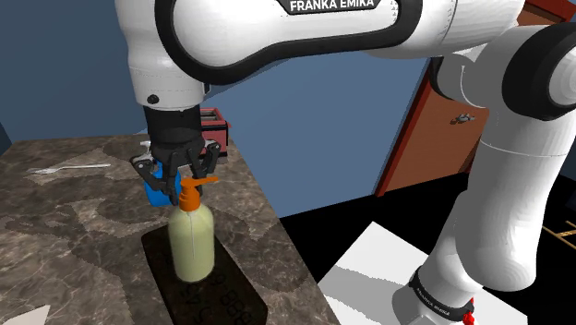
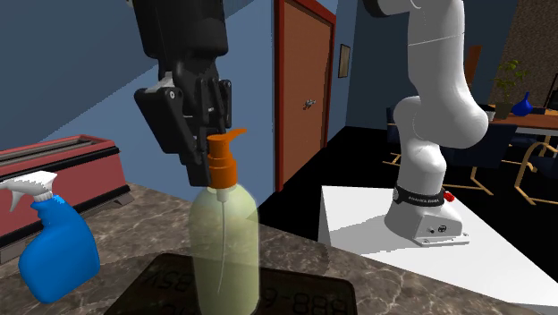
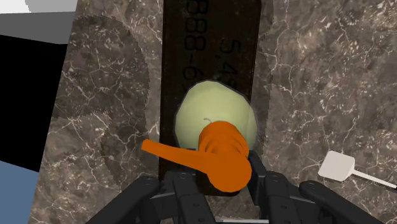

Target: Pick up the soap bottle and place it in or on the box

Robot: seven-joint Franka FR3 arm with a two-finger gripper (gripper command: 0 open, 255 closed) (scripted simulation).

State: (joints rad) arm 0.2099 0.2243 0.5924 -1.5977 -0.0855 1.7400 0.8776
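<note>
The soap bottle [image 1: 194,242] has a pale green body and an orange pump, and stands upright on a flat black scale [image 1: 231,295] with digits on its face. My black gripper [image 1: 189,178] reaches down from above and is shut on the bottle's orange pump neck. In the second exterior view the gripper [image 2: 211,166] clasps the pump just above the soap bottle [image 2: 224,242]. In the wrist view the fingers [image 3: 257,179] sit on either side of the orange pump [image 3: 222,159], its spout pointing sideways. The red box [image 2: 54,170] stands behind, on the marble counter [image 1: 74,231].
A blue spray bottle [image 2: 55,246] stands close beside the soap bottle, between it and the red box [image 1: 215,120]. A white utensil [image 1: 69,168] lies farther back on the counter. The counter edge [image 1: 277,231] drops to a black floor near the white stand [image 2: 420,224].
</note>
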